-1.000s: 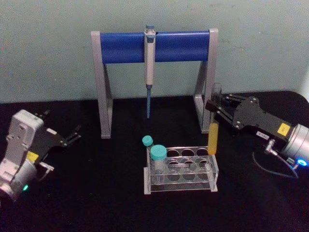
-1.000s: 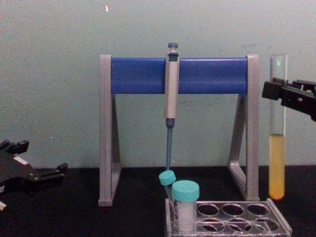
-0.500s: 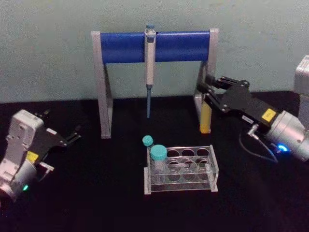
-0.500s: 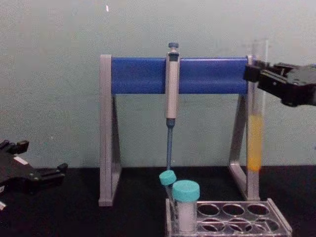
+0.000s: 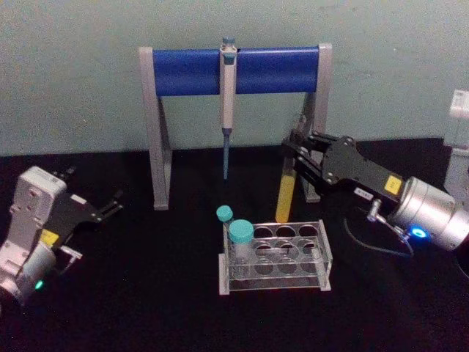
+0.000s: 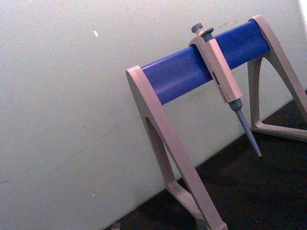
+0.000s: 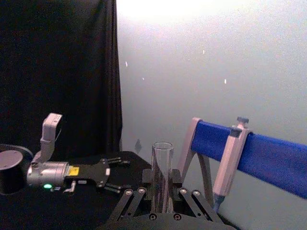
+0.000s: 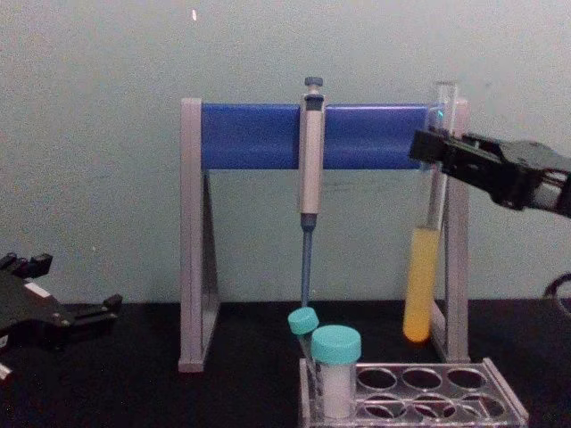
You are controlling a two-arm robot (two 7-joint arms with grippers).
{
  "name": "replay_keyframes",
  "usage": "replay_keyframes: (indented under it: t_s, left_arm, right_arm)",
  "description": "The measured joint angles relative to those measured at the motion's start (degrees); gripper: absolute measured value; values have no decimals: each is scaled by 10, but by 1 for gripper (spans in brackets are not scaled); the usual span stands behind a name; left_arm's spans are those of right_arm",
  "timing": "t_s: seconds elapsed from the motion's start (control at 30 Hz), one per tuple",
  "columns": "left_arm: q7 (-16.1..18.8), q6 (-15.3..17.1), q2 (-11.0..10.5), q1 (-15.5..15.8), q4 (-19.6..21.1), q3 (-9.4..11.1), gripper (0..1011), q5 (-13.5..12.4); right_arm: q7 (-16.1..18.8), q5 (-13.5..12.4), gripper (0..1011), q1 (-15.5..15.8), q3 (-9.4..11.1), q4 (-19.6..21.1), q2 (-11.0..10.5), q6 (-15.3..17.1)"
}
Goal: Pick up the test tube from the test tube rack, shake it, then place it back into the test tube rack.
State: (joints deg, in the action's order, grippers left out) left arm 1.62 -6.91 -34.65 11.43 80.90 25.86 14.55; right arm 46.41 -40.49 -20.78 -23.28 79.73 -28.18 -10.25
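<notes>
The right hand is clamped on the upper, empty part of the long, slender, clear glass test tube. It holds the tube in the air behind the low clear plastic test tube rack, clear of its holes. The tube leans, with its open mouth towards the right and its rounded bottom swung left, and the yellow-orange liquid sits in its lower part. This looks like the shaking step.

To do it well:
- Keep the swings short and the mouth uppermost, since the tube has no cap.
- Hold the grip firm and high on the glass.
- Stay away from the right leg of the tall grey-and-blue pipette stand.
- Bring the tube upright over 1 empty hole before lowering it.

The left hand is parked at the left just above the black worktop, its fingers spread wide and holding nothing.

Some things are hard to judge:
- In the chest view the tube overlaps the stand's leg, so I cannot tell how much gap lies between them.
- In the right wrist view the hand's own body hides the lower tube and its liquid.
- The chest view cuts off the rack's base.
- The short white teal-capped vial and the thin teal-capped tube screen the left-hand holes.
</notes>
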Motion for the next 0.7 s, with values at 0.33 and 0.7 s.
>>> replay_keyframes:
  t_s: [0.33, 0.7]
  left_arm:
    - [0, 0, 0, 0, 0, 0, 1001, 0]
    - [0, 0, 0, 0, 0, 0, 1001, 0]
  right_arm:
    - [2, -6, 234, 18, 4, 3, -17, -24]
    - [14, 6, 234, 9, -5, -43, 1, -58]
